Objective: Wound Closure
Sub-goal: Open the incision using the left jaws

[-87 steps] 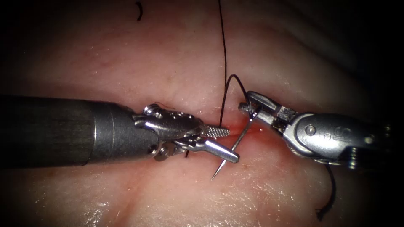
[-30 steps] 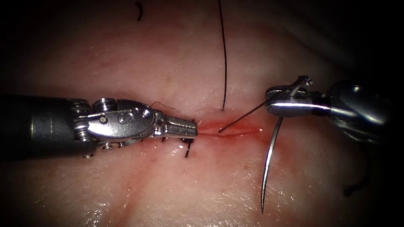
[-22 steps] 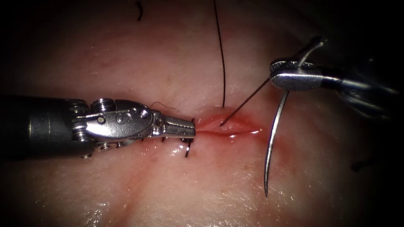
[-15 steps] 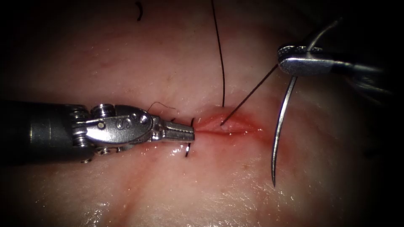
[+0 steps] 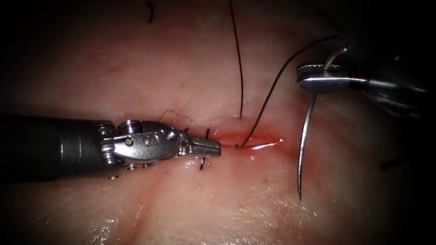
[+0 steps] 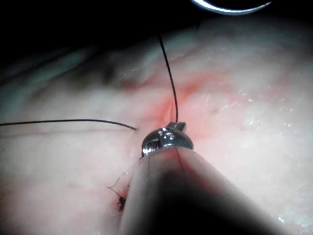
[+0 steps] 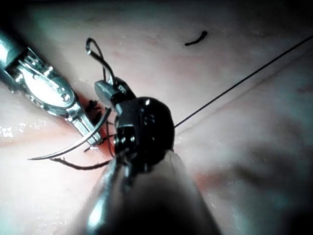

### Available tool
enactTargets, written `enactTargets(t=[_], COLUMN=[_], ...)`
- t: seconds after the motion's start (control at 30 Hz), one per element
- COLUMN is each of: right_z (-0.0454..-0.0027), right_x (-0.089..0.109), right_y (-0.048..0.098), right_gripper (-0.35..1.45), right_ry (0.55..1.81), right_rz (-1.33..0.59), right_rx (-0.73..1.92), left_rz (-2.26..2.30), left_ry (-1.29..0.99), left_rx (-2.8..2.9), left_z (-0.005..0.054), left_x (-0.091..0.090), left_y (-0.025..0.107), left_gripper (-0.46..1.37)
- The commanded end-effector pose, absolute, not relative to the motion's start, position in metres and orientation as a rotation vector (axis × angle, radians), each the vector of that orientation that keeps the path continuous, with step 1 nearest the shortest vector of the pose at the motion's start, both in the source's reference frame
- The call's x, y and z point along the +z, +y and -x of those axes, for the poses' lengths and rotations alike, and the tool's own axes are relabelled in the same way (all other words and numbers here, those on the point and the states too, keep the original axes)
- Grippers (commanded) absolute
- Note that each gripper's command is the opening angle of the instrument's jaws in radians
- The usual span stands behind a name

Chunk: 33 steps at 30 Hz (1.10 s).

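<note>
The right arm's tool [image 5: 313,80], its shaft lost in shadow toward the tissue's [image 5: 181,213] far right edge, clamps the curved needle [image 5: 303,145] near its thread end, jaws pressed together on the steel. The needle hangs clear of the tissue to the right of the cut [image 5: 254,143], its point aimed at the near edge. From the needle's swaged end the black thread [image 5: 268,100] arcs down into the cut, where red fluid [image 5: 263,138] pools; a second strand climbs from just above the cut to the far edge, its upper end cut off. The left arm's tool [image 5: 213,148] lies flat at the cut's left end, jaws pressed together on nothing that can be made out. An earlier stitch [image 5: 205,149] crosses the cut beside its tip. A cut end of thread [image 5: 150,11] lies near the far edge.
</note>
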<state>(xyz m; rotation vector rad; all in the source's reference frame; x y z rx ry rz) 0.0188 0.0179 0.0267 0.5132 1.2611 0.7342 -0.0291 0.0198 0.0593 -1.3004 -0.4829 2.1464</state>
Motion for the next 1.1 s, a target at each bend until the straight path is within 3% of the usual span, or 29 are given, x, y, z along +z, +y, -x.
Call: enactTargets(t=[0.03,0.67,1.1], right_z=[-0.0187,-0.0183,-0.0187], right_x=[0.0268,0.0237,0.0246], right_y=[0.0179,0.0197,0.0169], right_gripper=[-0.35,-0.35,-0.35], right_ry=[1.258,1.282,1.294], right_rz=[-0.505,-0.414,-0.389], right_rx=[0.737,0.719,0.699], left_rz=[1.3,1.175,1.077], left_ry=[-0.506,-0.579,-0.501], left_rx=[2.146,2.215,2.246], left_z=[0.0292,0.0312,0.032], left_x=[0.0595,0.066,0.0688], left_y=[0.0198,0.0202,0.0223], left_gripper=[-0.35,-0.35,-0.35])
